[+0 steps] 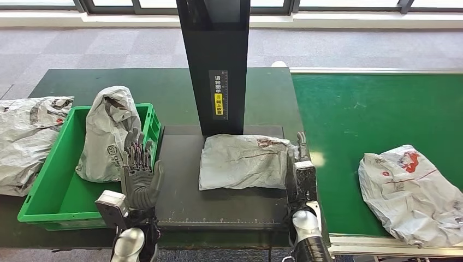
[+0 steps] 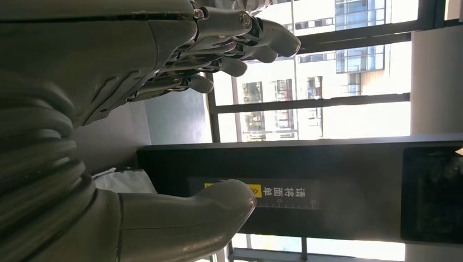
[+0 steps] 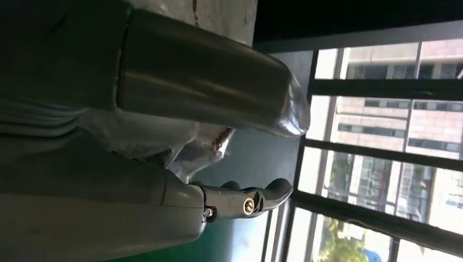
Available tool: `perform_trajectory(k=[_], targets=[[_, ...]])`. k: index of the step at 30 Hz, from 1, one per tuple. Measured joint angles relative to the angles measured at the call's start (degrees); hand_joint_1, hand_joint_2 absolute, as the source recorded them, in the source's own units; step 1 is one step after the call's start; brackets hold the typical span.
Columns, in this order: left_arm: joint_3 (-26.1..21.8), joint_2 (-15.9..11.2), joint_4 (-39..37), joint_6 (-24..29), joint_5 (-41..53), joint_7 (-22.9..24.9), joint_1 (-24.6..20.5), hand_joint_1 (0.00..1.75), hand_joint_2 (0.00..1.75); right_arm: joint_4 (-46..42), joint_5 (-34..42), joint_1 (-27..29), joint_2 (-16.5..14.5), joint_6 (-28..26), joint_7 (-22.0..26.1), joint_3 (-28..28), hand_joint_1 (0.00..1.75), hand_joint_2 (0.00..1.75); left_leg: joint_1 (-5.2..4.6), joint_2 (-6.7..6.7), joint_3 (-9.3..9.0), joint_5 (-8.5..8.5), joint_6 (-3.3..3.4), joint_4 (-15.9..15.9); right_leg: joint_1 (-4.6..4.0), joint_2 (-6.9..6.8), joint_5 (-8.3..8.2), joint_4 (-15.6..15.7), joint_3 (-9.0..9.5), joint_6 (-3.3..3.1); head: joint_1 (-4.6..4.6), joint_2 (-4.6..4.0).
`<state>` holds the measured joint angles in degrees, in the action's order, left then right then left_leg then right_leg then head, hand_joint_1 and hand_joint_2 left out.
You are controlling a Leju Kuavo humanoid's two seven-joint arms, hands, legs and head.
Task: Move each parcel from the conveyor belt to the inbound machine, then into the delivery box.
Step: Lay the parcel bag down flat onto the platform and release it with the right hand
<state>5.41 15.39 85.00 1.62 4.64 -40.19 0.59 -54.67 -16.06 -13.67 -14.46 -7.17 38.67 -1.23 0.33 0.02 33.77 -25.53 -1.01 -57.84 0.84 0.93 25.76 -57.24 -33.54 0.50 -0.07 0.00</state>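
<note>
One parcel scanning, one boxed, one waiting on the belt.

On the conveyor belt (image 1: 349,114) a parcel (image 1: 412,194) waits; the inbound machine (image 1: 224,191) carries a flat parcel (image 1: 243,161), the green delivery box (image 1: 52,191) holds a boxed parcel (image 1: 106,134). Right hand (image 1: 300,164) rests beside the flat one, grip unclear; left hand (image 1: 139,169) spread, empty.

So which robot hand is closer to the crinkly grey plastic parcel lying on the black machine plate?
Right. The right hand sits against the crinkly grey plastic parcel's right edge. The left hand is off to its left, raised by the green plastic box.
</note>
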Motion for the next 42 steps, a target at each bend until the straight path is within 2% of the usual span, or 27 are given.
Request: perform_trajectory(k=[3, 6, 12, 14, 19, 21, 24, 26, 30, 33, 35, 39, 42], targets=[[0.25, -0.04, 0.26, 0.48, 0.02, 0.00, -0.01, 0.00, 1.75, 2.88, 2.00, -1.02, 0.01, 5.71, -1.82, -0.57, 0.00, 0.00, 0.00, -0.01, 0.00, 0.01, -0.01, 0.00, 0.00, 0.00, 0.00, 0.00, 0.00, 0.00, 0.00, 0.00], [0.32, -0.05, 0.38, 0.65, 0.03, 0.00, -0.01, 0.00, 1.75, 4.81, 2.57, -1.82, 0.01, 7.29, -2.04, -0.82, 0.00, 0.00, 0.00, -0.02, 0.01, 0.01, 0.00, 0.00, 0.00, 0.00, 0.00, 0.00, 0.00, 0.00, 0.00, 0.00], [0.75, -0.05, 0.68, 0.42, 0.99, 0.00, -0.07, 0.00, 1.75, 7.41, 4.37, -3.09, 0.03, 14.18, 0.16, -1.57, 0.00, 0.00, 0.00, -0.02, 0.00, 0.01, 0.00, 0.00, 0.00, 0.00, 0.00, 0.00, -0.02, 0.00, 0.00, 0.00], [1.78, -0.07, 0.75, 0.44, 2.60, 0.00, -0.30, 0.00, 1.75, 5.75, 3.43, -2.38, -0.05, 11.49, 1.05, -1.61, 0.00, 0.00, 0.00, -0.12, 0.02, 0.02, 0.01, -0.01, 0.00, -0.08, 0.01, 0.01, 0.00, 0.00, 0.00, 0.00], [5.63, -0.29, 0.23, 1.50, 6.51, 0.00, -1.26, 0.00, 1.75, -3.49, 0.92, 0.30, -0.57, 0.37, 1.51, -1.56, 0.00, 0.00, -0.03, -0.13, 0.04, 0.02, 0.03, -0.02, 0.03, -0.07, -0.01, 0.01, -0.05, 0.02, 0.00, 0.00], [6.91, -0.35, -0.64, 1.88, 9.20, 0.06, -2.27, 0.00, 1.75, -8.22, -0.25, 1.60, -0.38, -6.88, 1.51, -0.96, 0.00, 0.00, -0.06, -0.19, 0.07, 0.04, 0.05, -0.03, 0.06, -0.10, -0.02, 0.03, -0.08, 0.04, 0.00, 0.00], [9.28, -0.06, -4.65, 2.30, 16.39, 1.79, -6.74, 0.00, 1.75, -17.49, -2.22, 4.22, 0.15, -20.38, 1.53, 2.11, 0.00, 0.00, -0.07, -0.34, 0.10, 0.08, 0.10, -0.05, 0.06, -0.27, -0.03, 0.03, -0.05, 0.06, 0.01, 0.00], [11.52, 0.61, -9.82, 3.62, 19.76, 3.93, -11.72, 0.00, 1.75, -23.22, -4.22, 6.03, 0.52, -25.44, 1.54, 5.04, 0.00, 0.00, -0.07, -0.32, 0.10, 0.09, 0.09, -0.05, 0.06, -0.26, -0.06, 0.03, -0.04, 0.07, 0.01, 0.00], [17.28, 2.92, -22.44, 7.83, 17.57, 6.12, -21.89, 0.00, 1.75, -29.31, -9.50, 7.84, 0.89, -30.43, 1.52, 8.27, 0.00, 0.00, -0.08, -0.30, 0.11, 0.14, 0.14, -0.05, 0.08, -0.25, -0.16, 0.03, 0.00, 0.12, -0.01, 0.00], [20.62, 4.31, -29.89, 9.21, 16.71, 7.55, -26.95, 0.00, 1.75, -31.59, -11.92, 8.44, 0.99, -32.07, 1.51, 8.99, 0.00, 0.00, -0.10, -0.30, 0.12, 0.17, 0.14, -0.06, 0.11, -0.24, -0.20, 0.03, -0.01, 0.15, -0.01, 0.00], [23.11, 4.79, -35.05, 9.90, 17.09, 10.15, -30.09, 0.00, 1.75, -33.54, -13.95, 8.78, 0.99, -32.49, 1.50, 9.06, 0.00, 0.00, -0.10, -0.32, 0.13, 0.19, 0.14, -0.07, 0.11, -0.26, -0.21, 0.03, -0.01, 0.15, -0.01, 0.00], [29.48, 5.06, -44.61, 11.62, 17.96, 17.01, -34.93, 0.00, 1.75, -38.07, -15.57, 9.34, 0.99, -32.79, 1.50, 9.06, 0.00, 0.00, -0.10, -0.30, 0.14, 0.19, 0.13, -0.06, 0.10, -0.25, -0.20, 0.01, -0.03, 0.15, -0.01, 0.00], [32.42, 5.10, -48.98, 12.20, 18.47, 18.99, -36.46, 0.00, 1.75, -40.01, -15.56, 9.58, 0.99, -32.84, 1.50, 9.06, 0.00, 0.00, -0.10, -0.29, 0.15, 0.19, 0.13, -0.06, 0.10, -0.22, -0.20, 0.01, -0.05, 0.15, -0.02, 0.00]])
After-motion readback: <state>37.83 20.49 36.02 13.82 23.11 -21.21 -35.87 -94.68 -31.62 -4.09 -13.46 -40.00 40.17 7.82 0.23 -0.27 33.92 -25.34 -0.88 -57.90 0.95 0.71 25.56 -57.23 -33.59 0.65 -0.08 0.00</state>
